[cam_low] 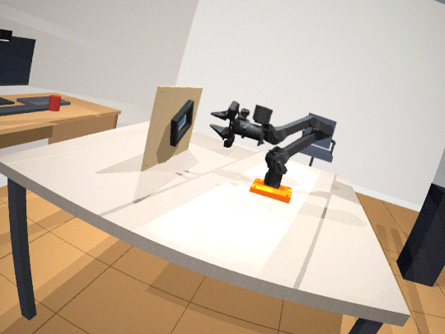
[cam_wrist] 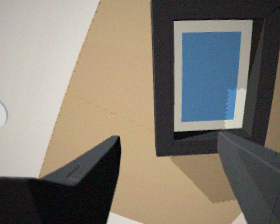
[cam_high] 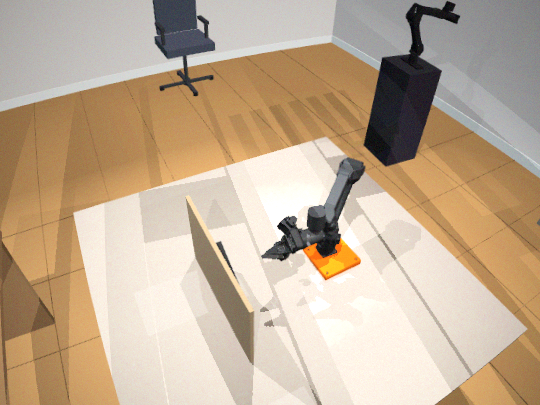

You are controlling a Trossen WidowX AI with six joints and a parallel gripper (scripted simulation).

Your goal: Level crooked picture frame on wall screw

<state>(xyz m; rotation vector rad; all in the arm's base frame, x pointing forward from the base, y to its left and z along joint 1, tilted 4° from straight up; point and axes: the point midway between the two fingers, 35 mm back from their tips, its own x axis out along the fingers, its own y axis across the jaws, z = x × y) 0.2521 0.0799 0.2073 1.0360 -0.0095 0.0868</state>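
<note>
The picture frame (cam_low: pixel 182 121) (cam_wrist: pixel 162 75) is dark with a blue picture and hangs on an upright tan board (cam_high: pixel 215 273) (cam_low: pixel 165 114) (cam_wrist: pixel 120 85) that stands on the white table (cam_low: pixel 206 225). In the top view only the frame's thin dark edge (cam_high: pixel 226 258) shows beside the board. My gripper (cam_high: pixel 268 255) (cam_low: pixel 213 119) (cam_wrist: pixel 169 141) is open and empty, a short way in front of the frame and pointing at it, not touching. In the wrist view one finger is below left of the frame and the other at its lower right corner. The screw and notched strip are hidden.
The arm's orange base (cam_high: pixel 334 260) (cam_low: pixel 270 192) sits mid-table behind the gripper. A wooden desk with a red cup (cam_low: pixel 54 102) stands to the left. An office chair (cam_high: pixel 182 35) and a dark pedestal (cam_high: pixel 402 108) with another arm stand on the floor.
</note>
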